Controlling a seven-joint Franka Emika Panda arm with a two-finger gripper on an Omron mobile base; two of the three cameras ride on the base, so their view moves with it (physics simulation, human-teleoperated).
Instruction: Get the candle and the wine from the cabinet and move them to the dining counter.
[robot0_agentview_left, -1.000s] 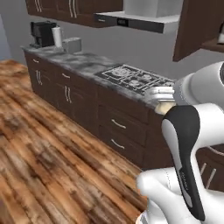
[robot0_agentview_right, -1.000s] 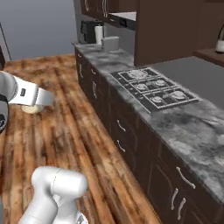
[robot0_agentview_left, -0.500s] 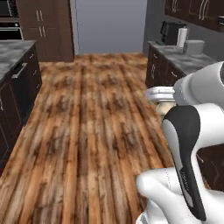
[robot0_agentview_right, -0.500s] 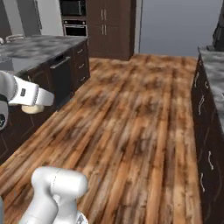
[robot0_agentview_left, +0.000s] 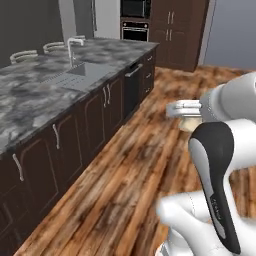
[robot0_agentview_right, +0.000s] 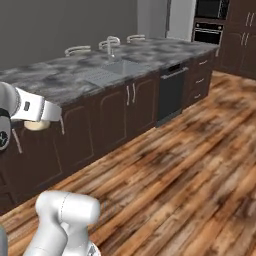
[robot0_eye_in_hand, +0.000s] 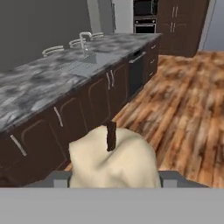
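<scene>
The gripper (robot0_agentview_left: 189, 116) is clamped on the candle (robot0_eye_in_hand: 114, 160), which hangs in mid-air over the wood floor (robot0_agentview_left: 150, 170), clear of the dining counter (robot0_agentview_left: 45, 95) and off its near long edge. In the left base view only a pale sliver of the candle shows under the white hand; in the right base view it peeks out as a beige lump (robot0_agentview_right: 36, 125) below the gripper (robot0_agentview_right: 47, 114).

The candle is squat, cream-beige and lumpy, wider than tall, with a short dark wick (robot0_eye_in_hand: 111, 135) standing up in the hand view, so its short axis points away from the hand.

The counter is a long grey-black marbled slab on dark wood cabinet fronts with curved silver pulls. A sink (robot0_agentview_right: 107, 72) with a bent silver tap (robot0_agentview_right: 111, 44) is set in its top, and the pale backs of stools (robot0_agentview_right: 77, 50) show along the far edge. Its far corner ends near a black dishwasher front (robot0_agentview_right: 171, 92).

A broad lane of glossy brown plank floor runs alongside the counter toward tall dark cupboards with a built-in oven (robot0_agentview_left: 135, 31).
</scene>
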